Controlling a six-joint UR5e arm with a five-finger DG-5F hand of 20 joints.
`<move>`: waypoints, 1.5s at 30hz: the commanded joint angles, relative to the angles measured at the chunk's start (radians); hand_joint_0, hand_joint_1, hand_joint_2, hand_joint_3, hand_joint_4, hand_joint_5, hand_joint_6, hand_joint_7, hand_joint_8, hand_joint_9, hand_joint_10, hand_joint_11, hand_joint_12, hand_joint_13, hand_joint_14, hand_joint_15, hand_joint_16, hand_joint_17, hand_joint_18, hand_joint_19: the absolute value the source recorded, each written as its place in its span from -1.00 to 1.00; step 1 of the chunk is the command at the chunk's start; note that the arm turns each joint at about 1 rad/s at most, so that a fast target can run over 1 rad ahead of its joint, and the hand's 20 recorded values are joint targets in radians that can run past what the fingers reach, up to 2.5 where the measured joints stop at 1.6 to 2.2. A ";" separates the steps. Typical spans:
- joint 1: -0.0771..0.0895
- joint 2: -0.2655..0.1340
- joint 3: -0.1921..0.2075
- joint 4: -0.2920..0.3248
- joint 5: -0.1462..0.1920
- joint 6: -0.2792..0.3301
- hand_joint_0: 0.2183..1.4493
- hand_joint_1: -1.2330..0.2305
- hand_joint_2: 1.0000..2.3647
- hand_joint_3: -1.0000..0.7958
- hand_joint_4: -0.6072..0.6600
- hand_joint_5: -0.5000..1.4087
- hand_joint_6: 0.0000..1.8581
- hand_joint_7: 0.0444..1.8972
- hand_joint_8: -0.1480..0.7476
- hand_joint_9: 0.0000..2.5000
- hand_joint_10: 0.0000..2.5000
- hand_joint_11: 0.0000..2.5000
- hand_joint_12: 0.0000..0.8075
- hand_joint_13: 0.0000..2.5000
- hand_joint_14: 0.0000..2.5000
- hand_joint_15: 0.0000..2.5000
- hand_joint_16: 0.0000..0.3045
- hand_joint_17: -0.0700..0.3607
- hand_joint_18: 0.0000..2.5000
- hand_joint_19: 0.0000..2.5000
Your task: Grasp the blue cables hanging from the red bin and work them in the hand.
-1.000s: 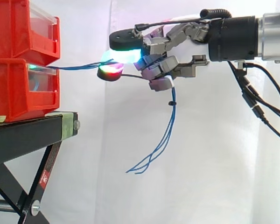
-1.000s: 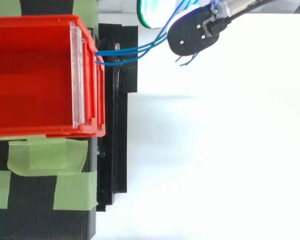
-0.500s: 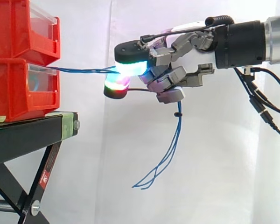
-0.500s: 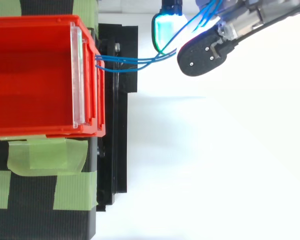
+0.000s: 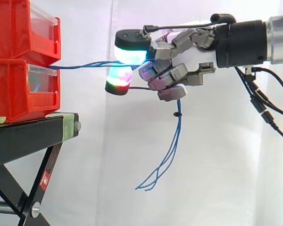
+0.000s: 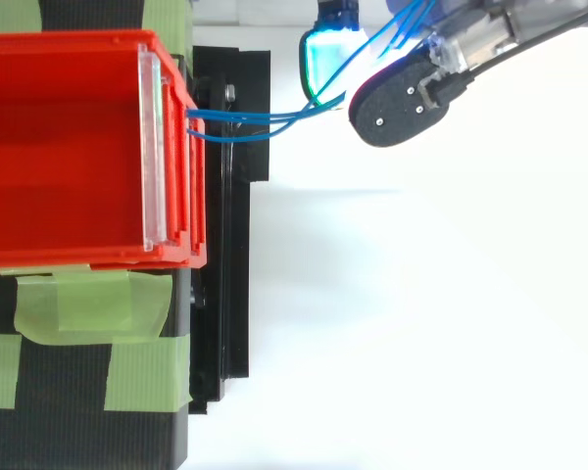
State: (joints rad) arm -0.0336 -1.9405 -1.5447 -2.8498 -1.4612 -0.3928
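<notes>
Nearest the side cam: black stand (image 5: 33, 136) w/ strips of green tape (image 6: 88, 304) on its top. On it sat two red bins, stacked, the lower bin (image 5: 14, 89) under the upper bin (image 5: 19, 28), each w/ a clear front panel.

Further back, the blue cables (image 5: 85, 65) came out at the bins' front, approx. where the upper bin met the lower one. They ran nearly level across the open gap to the hand (image 5: 193, 59). From above, the strands (image 6: 265, 117) left the bin front close together and crossed over the stand's edge toward the fingers.

The hand was clenched on the cables. They passed btwn an upper pad (image 5: 131, 52) glowing green-cyan and a lower pad (image 5: 118, 82) glowing red-green, w/ the other fingers curled in behind. The hand was held well clear of the bins, at approx. the height of the seam btwn them, arm coming in from the view's right.

Below the curled fingers the cables' loose ends (image 5: 172, 150) hung free, bound by a small black tie (image 5: 178, 114) just under the hand, then fanned out, tips apart.

Farthest back: white curtain (image 5: 217, 179).
</notes>
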 commanded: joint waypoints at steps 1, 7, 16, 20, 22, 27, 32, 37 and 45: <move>0.000 0.000 0.000 0.017 0.002 0.002 -0.01 -0.18 -0.99 -0.83 0.45 -0.22 -0.57 0.30 0.27 -0.54 1.00 0.92 0.13 -0.21 0.99 0.01 -0.62 -0.06 0.16 0.06; 0.000 0.000 0.000 0.030 0.005 -0.001 -0.02 -0.17 -0.99 -0.88 0.45 -0.20 -0.57 0.31 0.27 -0.51 1.00 0.92 0.11 -0.20 0.98 0.02 -0.61 -0.05 0.19 0.06; 0.000 0.000 0.000 0.030 0.018 -0.003 0.12 -0.20 -0.97 -0.50 0.41 -0.12 -0.59 0.35 0.25 -0.40 1.00 0.99 0.09 -0.12 0.93 0.07 -0.62 -0.07 0.22 0.05; 0.000 0.000 0.000 0.030 0.018 -0.003 0.14 -0.19 -0.97 -0.17 0.45 -0.10 -0.74 0.39 0.27 -0.40 1.00 1.00 0.13 -0.11 0.94 0.07 -0.60 -0.04 0.24 0.05; 0.000 0.000 0.000 0.030 0.018 -0.003 0.15 -0.22 -0.97 -0.07 0.47 -0.09 -0.82 0.41 0.28 -0.40 1.00 0.98 0.16 -0.11 0.95 0.06 -0.57 0.01 0.26 0.04; 0.000 0.000 0.000 0.030 0.018 -0.003 0.07 -0.29 -0.98 -0.45 0.42 -0.12 -0.85 0.44 0.25 -0.45 1.00 1.00 0.11 -0.16 0.94 0.10 -0.62 -0.07 0.18 0.08; 0.000 0.000 0.000 0.032 0.018 -0.003 0.13 -0.33 -0.98 -0.54 0.43 -0.13 -0.84 0.42 0.23 -0.47 1.00 0.99 0.12 -0.17 0.95 0.07 -0.63 -0.08 0.17 0.07; 0.000 0.000 0.000 0.032 0.018 -0.003 0.24 -0.32 -0.97 -0.27 0.42 -0.14 -0.86 0.41 0.22 -0.49 1.00 0.99 0.11 -0.18 0.94 0.07 -0.62 -0.08 0.16 0.06; -0.002 0.000 0.000 0.032 0.018 -0.001 0.25 -0.31 -0.99 0.19 0.47 -0.14 -0.90 0.37 0.28 -0.49 1.00 0.91 0.21 -0.16 1.00 0.01 -0.54 0.06 0.21 0.02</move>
State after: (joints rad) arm -0.0342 -1.9405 -1.5447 -2.8179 -1.4435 -0.3953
